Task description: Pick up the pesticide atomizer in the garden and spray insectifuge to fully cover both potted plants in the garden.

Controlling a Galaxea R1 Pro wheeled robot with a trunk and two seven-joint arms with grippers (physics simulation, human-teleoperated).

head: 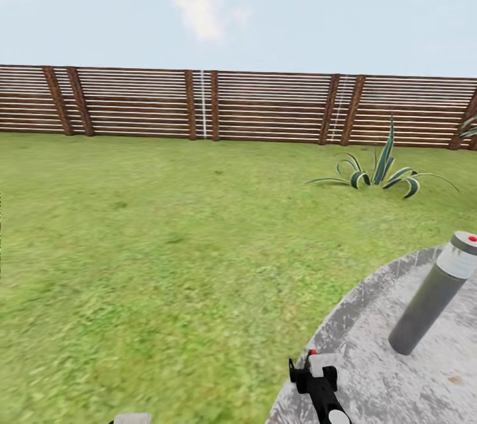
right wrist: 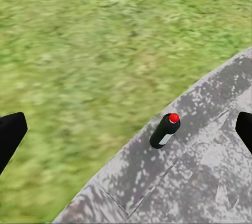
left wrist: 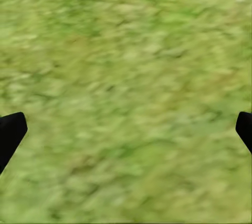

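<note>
The pesticide atomizer point(right wrist: 165, 131), a small dark bottle with a red cap and a white band, stands upright on the round grey stone patio point(right wrist: 199, 171) close to its edge with the grass. My right gripper point(right wrist: 126, 129) hangs open above it, fingers wide apart and the bottle below and between them, untouched. In the head view the right gripper point(head: 311, 374) is at the bottom over the patio rim, and the bottle's red cap point(head: 312, 352) peeks out just beyond it. My left gripper point(left wrist: 126, 132) is open over bare lawn. The potted plants are out of view.
A tall grey bollard lamp point(head: 434, 295) with a red dot stands on the patio point(head: 397, 384) to the right. A spiky agave point(head: 381, 175) grows at the back right of the lawn point(head: 165, 232). A slatted wooden fence point(head: 232, 106) closes the far side.
</note>
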